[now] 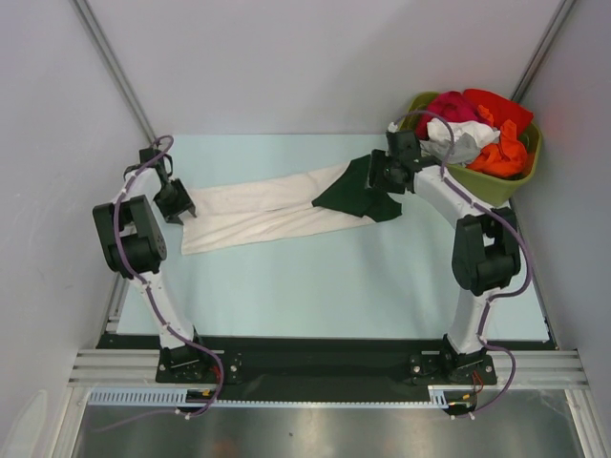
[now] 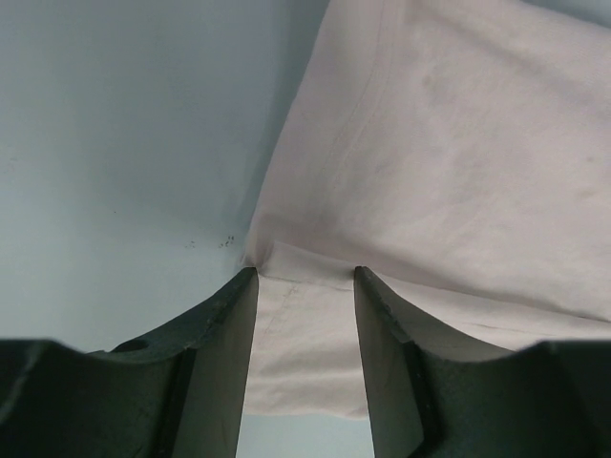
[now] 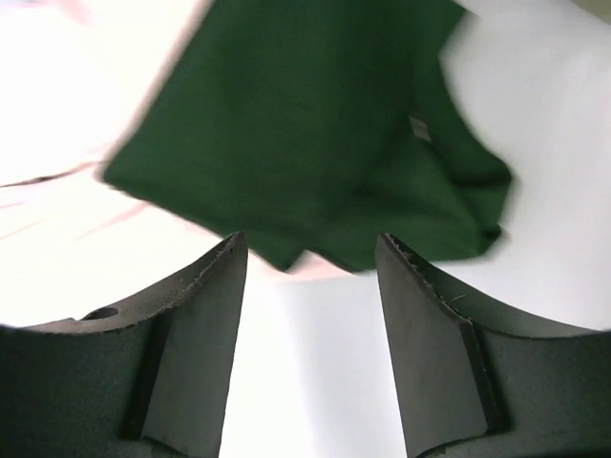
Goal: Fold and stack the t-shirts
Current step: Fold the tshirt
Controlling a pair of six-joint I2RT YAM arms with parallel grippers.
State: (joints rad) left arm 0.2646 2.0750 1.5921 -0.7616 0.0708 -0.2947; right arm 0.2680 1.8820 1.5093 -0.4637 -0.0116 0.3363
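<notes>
A cream-white t-shirt lies stretched in a long band across the light blue table. A dark green cloth part lies over its right end. My left gripper is at the shirt's left end. In the left wrist view my left gripper has its jaws apart with the white cloth lying between and under them, puckered at the left fingertip. My right gripper is over the green cloth's far right edge. In the right wrist view my right gripper is open and empty just short of the green cloth.
An olive-green tub stands at the back right corner, heaped with red, orange and white garments. White walls close in on both sides. Bare table lies between the shirt and the arm bases.
</notes>
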